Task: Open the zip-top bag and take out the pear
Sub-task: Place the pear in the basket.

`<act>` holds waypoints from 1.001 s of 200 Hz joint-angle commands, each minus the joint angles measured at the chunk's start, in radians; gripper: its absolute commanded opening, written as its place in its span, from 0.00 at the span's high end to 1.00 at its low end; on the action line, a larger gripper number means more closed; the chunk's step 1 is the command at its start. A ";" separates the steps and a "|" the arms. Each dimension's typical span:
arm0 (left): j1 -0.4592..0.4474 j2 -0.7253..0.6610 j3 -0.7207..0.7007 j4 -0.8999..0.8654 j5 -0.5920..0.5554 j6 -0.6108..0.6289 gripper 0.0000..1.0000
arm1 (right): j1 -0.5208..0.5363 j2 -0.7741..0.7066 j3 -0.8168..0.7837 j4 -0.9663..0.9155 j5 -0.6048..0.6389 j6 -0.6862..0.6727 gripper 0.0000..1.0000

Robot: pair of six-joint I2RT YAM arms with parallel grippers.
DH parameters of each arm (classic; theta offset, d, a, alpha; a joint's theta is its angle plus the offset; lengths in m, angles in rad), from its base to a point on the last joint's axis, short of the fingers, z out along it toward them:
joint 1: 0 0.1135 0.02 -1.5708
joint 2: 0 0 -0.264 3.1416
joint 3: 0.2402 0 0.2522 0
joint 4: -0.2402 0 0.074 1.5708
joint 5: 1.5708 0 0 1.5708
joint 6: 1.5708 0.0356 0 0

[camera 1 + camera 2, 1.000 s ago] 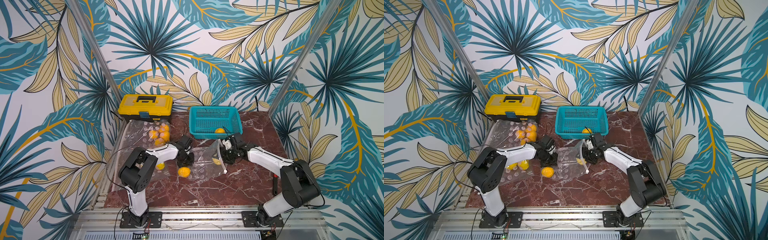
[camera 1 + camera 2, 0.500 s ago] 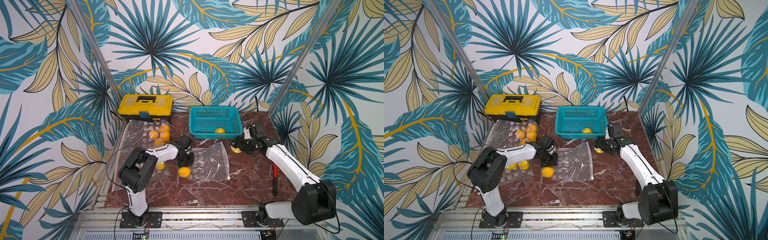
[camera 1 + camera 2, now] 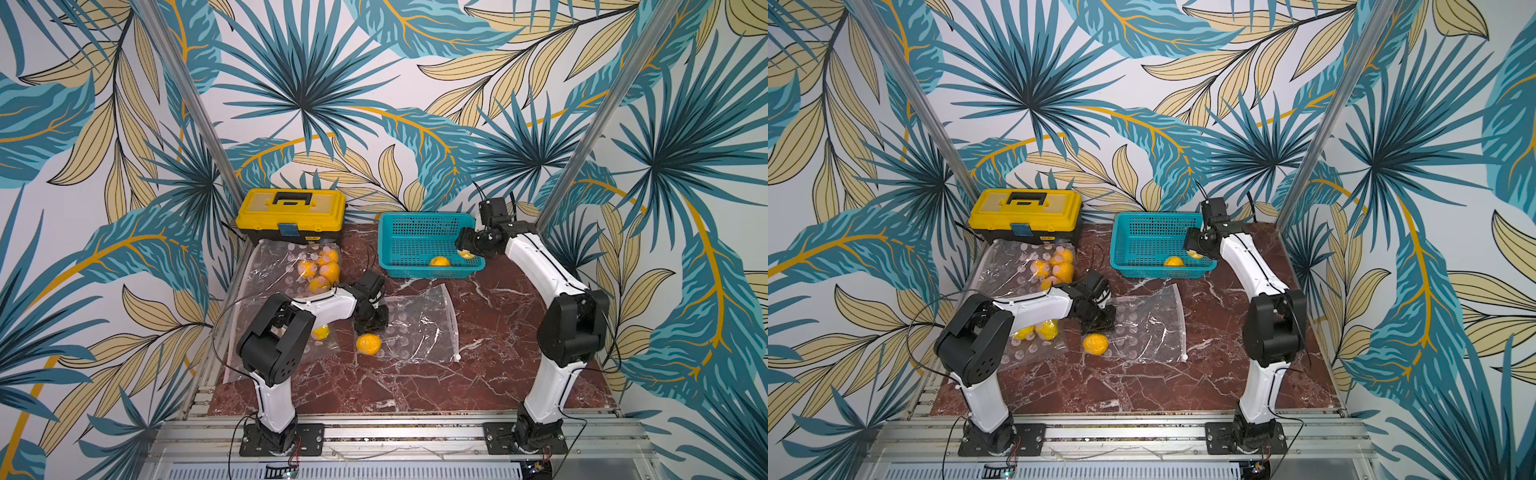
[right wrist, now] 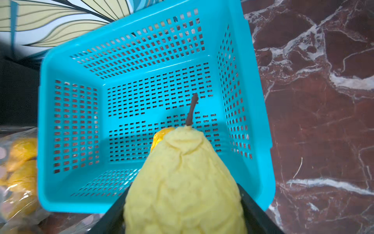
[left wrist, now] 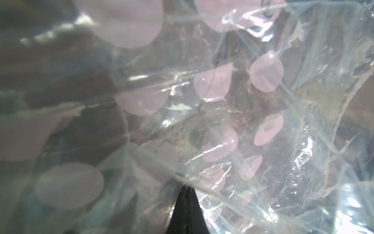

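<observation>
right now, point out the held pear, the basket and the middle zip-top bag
pear [image 4: 183, 182]: right wrist view, yellow body
basket [image 3: 419, 230]: in a top view, far wall
zip-top bag [image 3: 424, 328]: in a top view, clear middle

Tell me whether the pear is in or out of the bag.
Out: the right gripper holds the pale yellow pear at the teal plastic basket.

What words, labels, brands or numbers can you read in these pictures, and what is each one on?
On the yellow toolbox: a small label on its front base, too small to read.
On the zip-top bag: dark print, left wrist view, too blurred to read.
No other text shows.
</observation>
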 commanded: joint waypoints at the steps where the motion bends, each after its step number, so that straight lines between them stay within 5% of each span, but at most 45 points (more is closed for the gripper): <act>1: -0.002 -0.015 -0.025 -0.004 -0.004 -0.004 0.97 | -0.005 0.100 0.092 -0.077 0.062 -0.057 0.29; 84: -0.003 -0.071 -0.016 -0.005 0.008 -0.023 0.88 | -0.007 0.268 0.213 -0.100 0.100 -0.087 0.21; 154: -0.005 -0.185 0.028 -0.070 -0.021 -0.016 0.77 | -0.006 0.117 0.195 -0.165 0.064 -0.077 0.19; 200: -0.005 -0.317 0.018 -0.146 -0.085 -0.017 0.70 | 0.003 -0.109 -0.013 -0.154 -0.079 -0.060 0.22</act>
